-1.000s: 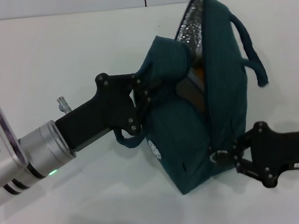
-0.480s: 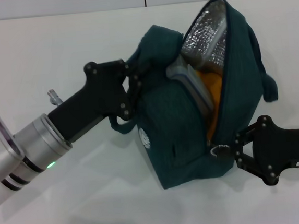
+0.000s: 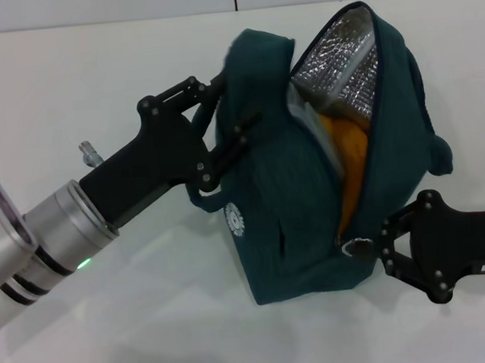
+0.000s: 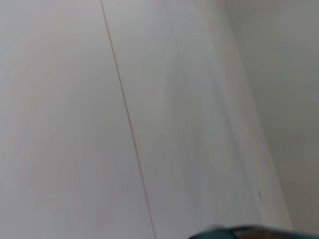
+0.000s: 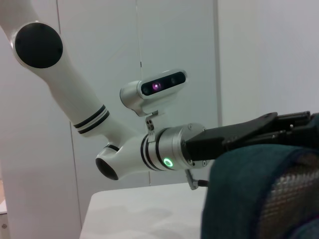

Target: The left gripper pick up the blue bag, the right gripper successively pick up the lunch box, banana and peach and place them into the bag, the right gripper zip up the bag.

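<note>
The blue bag [image 3: 311,184] rests on the white table [image 3: 90,84], right of the middle in the head view, with its mouth gaping wider than a second ago: then the two sides lay nearly together, and now the silver foil lining [image 3: 338,58] shows broadly. The bag has also rolled more upright and shifted a little to the left. Its long axis runs from the near end beside the right gripper [image 3: 376,250] up and away to the far tip, and the opening faces up and to the right. Inside, an orange-yellow shape [image 3: 350,151], probably the banana, lies along that axis, with a pale edge of the lunch box [image 3: 309,120] beside it; the peach cannot be made out.

The left gripper [image 3: 220,124] is opening to let go of the bag's left upper fabric, its fingers narrowly apart around the cloth. The right gripper sits at the near end of the zipper, closed around the metal ring pull [image 3: 356,246]. In the right wrist view the left arm [image 5: 149,147] shows its green light [image 5: 168,162] behind the bag.
</note>
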